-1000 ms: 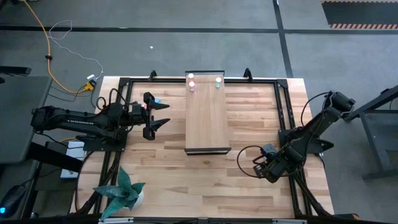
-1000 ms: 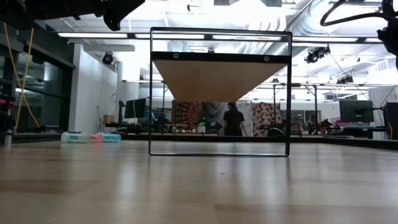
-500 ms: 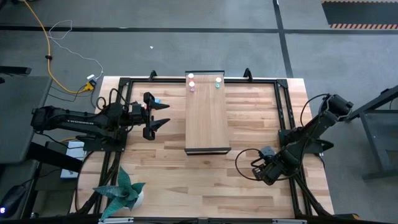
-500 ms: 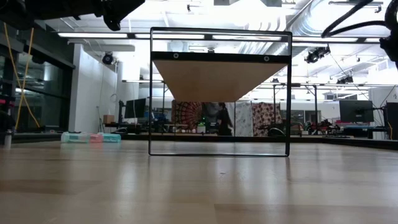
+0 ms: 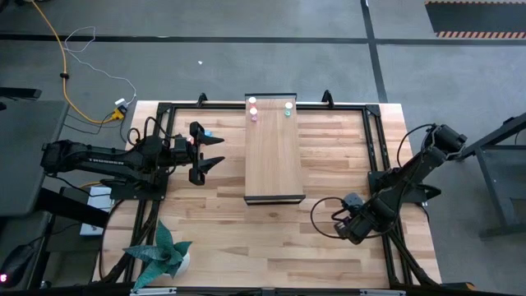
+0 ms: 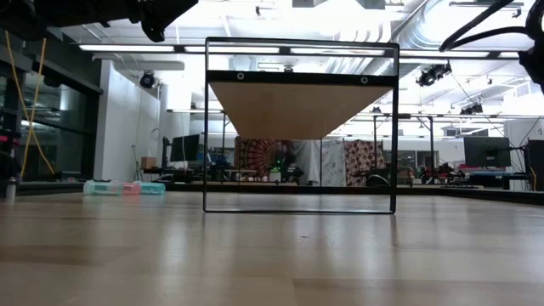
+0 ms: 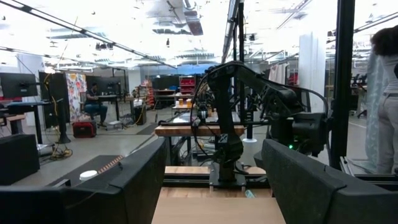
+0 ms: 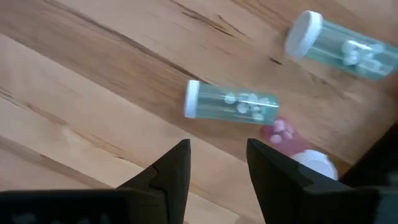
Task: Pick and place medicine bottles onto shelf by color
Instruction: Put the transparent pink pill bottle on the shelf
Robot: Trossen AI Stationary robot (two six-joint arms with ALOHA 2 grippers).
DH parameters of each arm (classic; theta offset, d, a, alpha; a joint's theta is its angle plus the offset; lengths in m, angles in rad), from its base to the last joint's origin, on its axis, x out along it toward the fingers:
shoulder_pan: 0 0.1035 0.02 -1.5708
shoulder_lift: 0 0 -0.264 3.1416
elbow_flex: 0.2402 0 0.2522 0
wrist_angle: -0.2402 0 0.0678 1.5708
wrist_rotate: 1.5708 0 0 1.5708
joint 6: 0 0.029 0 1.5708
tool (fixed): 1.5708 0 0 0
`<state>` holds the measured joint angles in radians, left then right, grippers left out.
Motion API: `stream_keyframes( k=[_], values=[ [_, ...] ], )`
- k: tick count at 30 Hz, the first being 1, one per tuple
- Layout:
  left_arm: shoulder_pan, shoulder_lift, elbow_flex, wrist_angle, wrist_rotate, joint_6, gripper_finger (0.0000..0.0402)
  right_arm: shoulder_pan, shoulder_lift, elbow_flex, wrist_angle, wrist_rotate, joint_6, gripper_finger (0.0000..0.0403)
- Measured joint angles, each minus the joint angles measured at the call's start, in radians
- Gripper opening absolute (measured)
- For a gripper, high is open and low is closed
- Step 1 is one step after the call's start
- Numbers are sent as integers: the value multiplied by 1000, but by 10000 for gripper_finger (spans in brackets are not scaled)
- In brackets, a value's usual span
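The shelf (image 5: 274, 156) stands mid-table. At its far end stand pink medicine bottles (image 5: 253, 110) and a teal-green one (image 5: 288, 108), white caps up. My right gripper (image 5: 343, 228) points down near the table's near right and hides the bottles below it in the high view. In the right wrist view it is open (image 8: 217, 171) above two teal-green bottles (image 8: 231, 103) (image 8: 339, 45) lying on their sides and a pink one (image 8: 292, 144); nothing is between its fingers. My left gripper (image 5: 218, 152) waits open, left of the shelf, raised and pointing toward it.
A black frame (image 5: 374, 140) runs round the tabletop. A potted plant (image 5: 162, 253) stands at the near left corner. Teal and pink medicine bottles lying on the table show at the low view's left. A person (image 7: 385, 93) stands in the room beyond the table.
My right gripper has edged slightly toward the table's near edge and a little down, then kept still. The bottles on the shelf have stayed in place.
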<state>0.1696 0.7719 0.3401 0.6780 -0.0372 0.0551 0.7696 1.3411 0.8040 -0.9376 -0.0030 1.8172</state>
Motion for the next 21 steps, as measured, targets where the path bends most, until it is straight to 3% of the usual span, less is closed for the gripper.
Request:
stream_keyframes(
  k=[4, 9, 21],
  values=[
    [0, 0, 0, 0, 0, 0, 255, -6, 0, 36, -100, -13, -42, 146],
    [0, 0, 0, 0, 0, 0, 255, -6, 0, 93, -222, 51, -64, 146],
    [0, 0, 0, 0, 0, -1, 255, 5, -1, 110, -249, 50, -84, 146]
  ],
)
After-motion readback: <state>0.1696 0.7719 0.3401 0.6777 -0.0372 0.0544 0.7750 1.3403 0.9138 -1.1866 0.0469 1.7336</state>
